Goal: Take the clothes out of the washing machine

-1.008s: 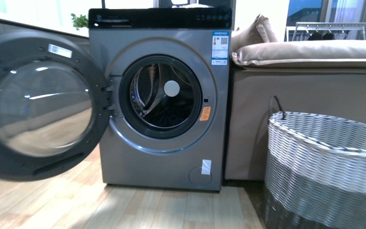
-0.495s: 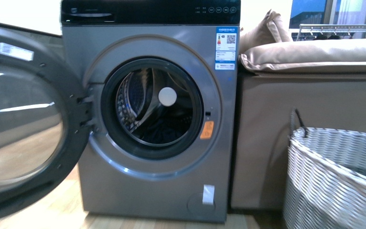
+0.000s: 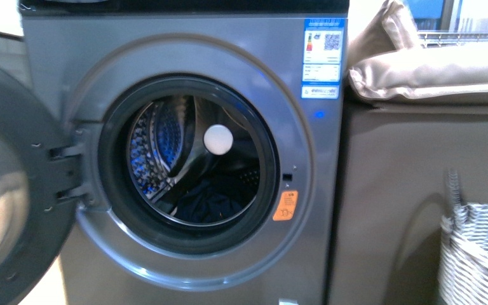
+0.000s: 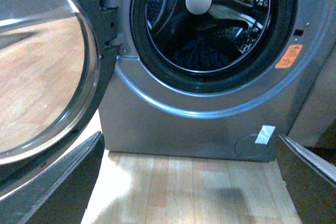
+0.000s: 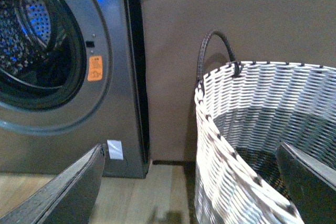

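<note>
While the washing machine (image 3: 229,44) stands with its door (image 3: 3,190) swung open, you are at the approach step: navy clothes (image 3: 208,202) lie low in the drum (image 3: 143,152); left gripper (image 4: 189,136) and right gripper (image 5: 190,146) hang spread, empty; next, reach one inside.

I count one washing machine (image 3: 165,44) with one round door (image 3: 19,140). In its drum I see one white disc (image 3: 216,139) and one dark heap of clothes (image 3: 210,203); how many pieces, I can't tell. On the front are one blue-white sticker (image 3: 323,54) as far as I can make out, one orange label (image 3: 285,205) and one white tag (image 4: 264,134). There is one woven basket (image 5: 252,108), with one handle (image 5: 214,33) showing.
</note>
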`<state>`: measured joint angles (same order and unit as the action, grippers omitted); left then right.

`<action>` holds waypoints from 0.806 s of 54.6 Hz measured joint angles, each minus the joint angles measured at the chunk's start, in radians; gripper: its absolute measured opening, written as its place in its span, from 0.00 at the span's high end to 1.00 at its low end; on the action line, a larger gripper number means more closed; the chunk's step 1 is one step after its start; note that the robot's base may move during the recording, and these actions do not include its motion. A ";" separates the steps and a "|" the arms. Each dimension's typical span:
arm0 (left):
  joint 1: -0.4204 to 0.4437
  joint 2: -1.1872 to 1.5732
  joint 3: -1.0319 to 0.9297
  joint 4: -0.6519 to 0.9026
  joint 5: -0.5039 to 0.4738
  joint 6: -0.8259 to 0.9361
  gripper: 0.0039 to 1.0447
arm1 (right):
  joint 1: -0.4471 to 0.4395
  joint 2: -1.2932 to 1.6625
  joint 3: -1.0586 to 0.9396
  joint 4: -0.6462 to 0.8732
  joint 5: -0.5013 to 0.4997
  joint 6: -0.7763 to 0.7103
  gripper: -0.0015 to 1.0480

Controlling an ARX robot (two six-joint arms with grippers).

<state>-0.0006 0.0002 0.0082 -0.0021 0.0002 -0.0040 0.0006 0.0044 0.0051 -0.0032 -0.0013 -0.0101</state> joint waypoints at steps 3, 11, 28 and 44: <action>0.000 0.002 0.000 0.000 0.001 0.000 0.06 | 0.000 0.001 0.000 0.000 0.000 0.000 0.07; 0.000 0.000 0.000 0.000 -0.002 0.000 0.06 | 0.000 0.000 0.000 0.000 -0.001 0.000 0.07; 0.000 0.000 0.000 0.001 0.000 0.000 0.06 | 0.000 0.000 0.000 0.000 0.002 0.000 0.07; 0.000 0.000 0.000 0.000 0.000 0.000 0.06 | 0.000 0.000 0.000 0.000 0.003 0.000 0.07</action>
<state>-0.0006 0.0006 0.0082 -0.0021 0.0006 -0.0040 0.0002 0.0044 0.0051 -0.0029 0.0013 -0.0097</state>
